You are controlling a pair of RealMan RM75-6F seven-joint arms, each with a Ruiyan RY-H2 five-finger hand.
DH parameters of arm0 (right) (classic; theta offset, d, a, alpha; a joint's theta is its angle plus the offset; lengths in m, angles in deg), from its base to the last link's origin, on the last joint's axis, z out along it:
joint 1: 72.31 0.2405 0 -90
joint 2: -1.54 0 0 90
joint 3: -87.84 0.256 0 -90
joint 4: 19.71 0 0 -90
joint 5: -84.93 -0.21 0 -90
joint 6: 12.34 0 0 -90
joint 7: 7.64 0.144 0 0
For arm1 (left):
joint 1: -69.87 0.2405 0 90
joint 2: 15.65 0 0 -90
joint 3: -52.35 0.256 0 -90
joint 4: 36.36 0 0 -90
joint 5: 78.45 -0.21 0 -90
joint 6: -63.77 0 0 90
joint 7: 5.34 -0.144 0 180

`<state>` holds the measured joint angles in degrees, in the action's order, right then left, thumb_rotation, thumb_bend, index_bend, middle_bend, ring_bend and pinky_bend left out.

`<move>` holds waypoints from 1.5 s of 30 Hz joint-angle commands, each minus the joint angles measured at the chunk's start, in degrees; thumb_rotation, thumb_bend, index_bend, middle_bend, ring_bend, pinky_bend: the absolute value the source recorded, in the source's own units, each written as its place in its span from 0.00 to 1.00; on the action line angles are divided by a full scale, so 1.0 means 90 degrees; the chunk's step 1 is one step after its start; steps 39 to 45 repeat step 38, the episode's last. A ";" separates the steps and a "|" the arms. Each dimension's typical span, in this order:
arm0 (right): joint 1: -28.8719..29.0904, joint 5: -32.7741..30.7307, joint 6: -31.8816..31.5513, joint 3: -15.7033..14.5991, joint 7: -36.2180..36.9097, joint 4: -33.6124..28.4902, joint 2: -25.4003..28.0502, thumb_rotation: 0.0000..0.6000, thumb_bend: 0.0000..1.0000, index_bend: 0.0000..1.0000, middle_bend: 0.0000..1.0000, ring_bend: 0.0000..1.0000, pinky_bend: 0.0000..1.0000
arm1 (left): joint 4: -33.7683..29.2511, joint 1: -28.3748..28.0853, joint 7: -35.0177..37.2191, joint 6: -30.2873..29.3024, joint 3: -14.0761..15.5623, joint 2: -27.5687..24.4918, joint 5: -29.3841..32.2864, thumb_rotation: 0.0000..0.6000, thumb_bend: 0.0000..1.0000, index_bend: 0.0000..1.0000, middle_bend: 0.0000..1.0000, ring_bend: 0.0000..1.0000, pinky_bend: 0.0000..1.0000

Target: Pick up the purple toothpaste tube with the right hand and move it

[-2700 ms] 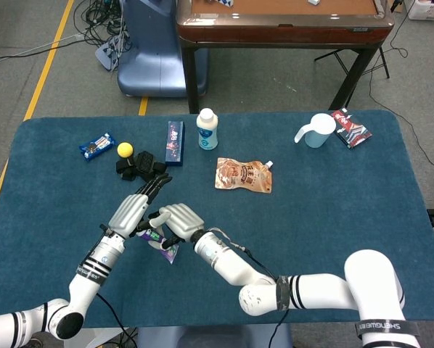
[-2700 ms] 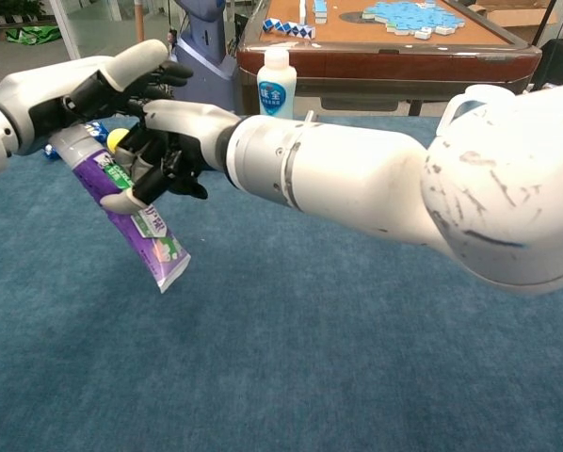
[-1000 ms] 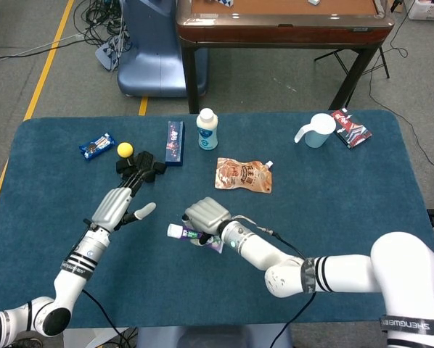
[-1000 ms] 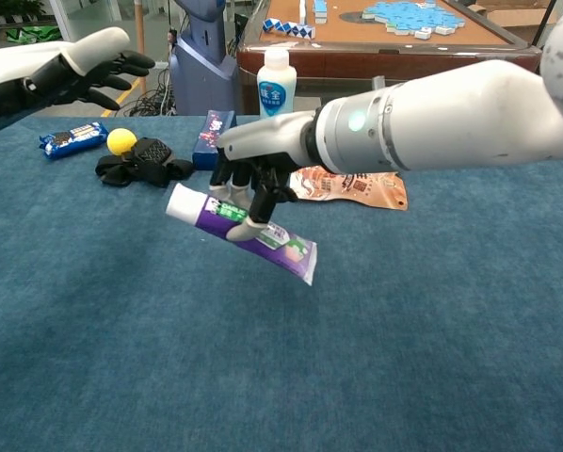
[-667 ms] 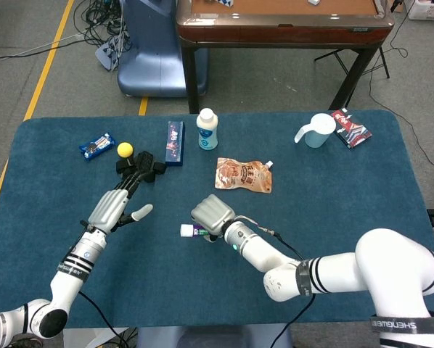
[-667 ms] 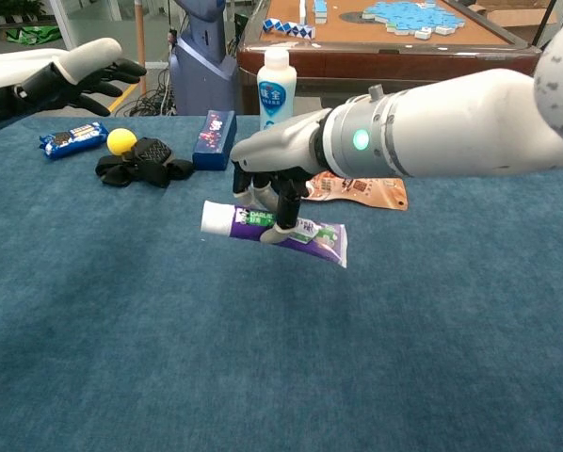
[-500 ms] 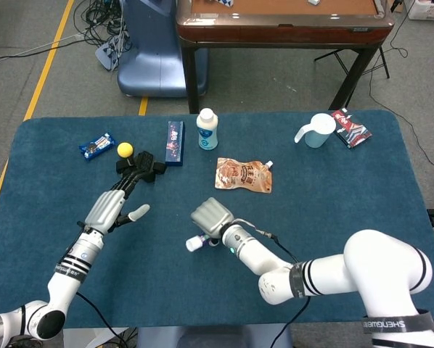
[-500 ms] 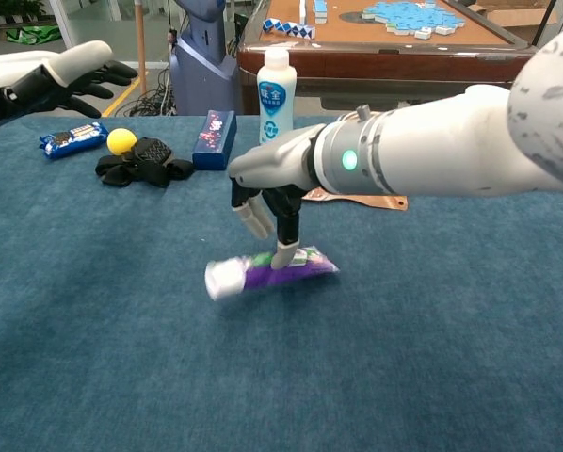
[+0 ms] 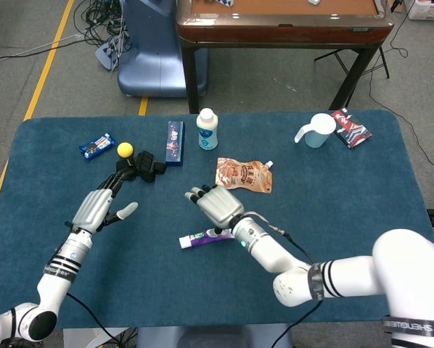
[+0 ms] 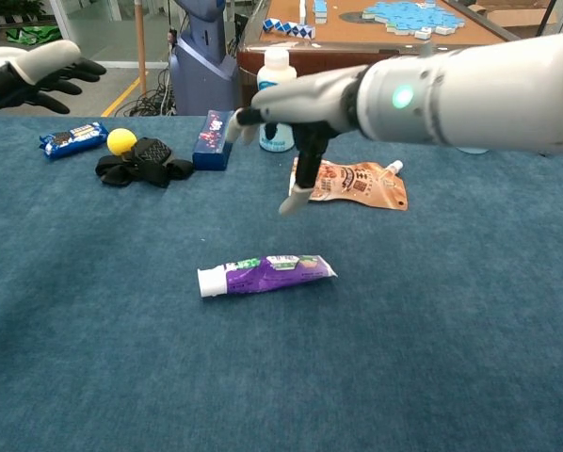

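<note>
The purple toothpaste tube (image 9: 207, 238) (image 10: 265, 274) lies flat on the blue tablecloth, its white cap pointing left. My right hand (image 9: 215, 204) (image 10: 296, 114) hovers above and just behind it, fingers spread, holding nothing. My left hand (image 9: 99, 207) (image 10: 32, 68) is off to the left, raised and open, well apart from the tube.
Behind the tube lie a brown snack pouch (image 9: 244, 175), a white bottle (image 9: 207, 129), a dark blue box (image 9: 175, 141), a black object (image 9: 140, 166), a yellow ball (image 9: 125, 149) and a blue wrapper (image 9: 96, 146). A pale blue cup (image 9: 317, 130) and a red packet (image 9: 350, 127) sit far right.
My right hand has let go of the tube, opened and risen. The tube now rests on the cloth. My left hand has drifted further left.
</note>
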<state>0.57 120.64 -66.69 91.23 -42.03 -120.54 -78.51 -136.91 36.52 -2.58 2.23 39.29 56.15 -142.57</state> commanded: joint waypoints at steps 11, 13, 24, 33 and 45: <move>-0.2690 0.2470 -0.1827 -0.0798 0.2032 -0.0745 0.1801 1.00 0.13 0.15 0.29 0.24 0.29 | 0.0300 0.0793 -0.0137 -0.1031 0.0356 -0.0391 -0.0530 1.00 0.05 0.00 0.00 0.00 0.08; -0.3092 0.2743 -0.2103 -0.0947 0.2225 -0.0599 0.1903 1.00 0.13 0.18 0.31 0.24 0.29 | 0.0381 0.0943 -0.0189 -0.1202 0.0446 -0.0436 -0.0629 1.00 0.05 0.00 0.00 0.00 0.08; -0.4974 0.3493 -0.3531 -0.1328 0.2705 0.0137 0.2087 1.00 0.13 0.24 0.34 0.26 0.29 | 0.0427 0.1785 -0.0803 -0.2146 0.0903 -0.0660 -0.0958 1.00 0.06 0.00 0.00 0.00 0.08; -0.6097 0.3943 -0.4191 -0.1387 0.2981 0.0151 0.2046 1.00 0.13 0.24 0.35 0.27 0.29 | 0.0245 0.2373 -0.1092 -0.2867 0.1207 -0.0574 -0.1480 1.00 0.06 0.00 0.00 0.00 0.07; -0.6387 0.4137 -0.4176 -0.1291 0.3067 0.0195 0.2015 1.00 0.13 0.25 0.35 0.27 0.29 | 0.0157 0.2541 -0.1193 -0.3016 0.1273 -0.0518 -0.1675 1.00 0.06 0.00 0.00 0.00 0.07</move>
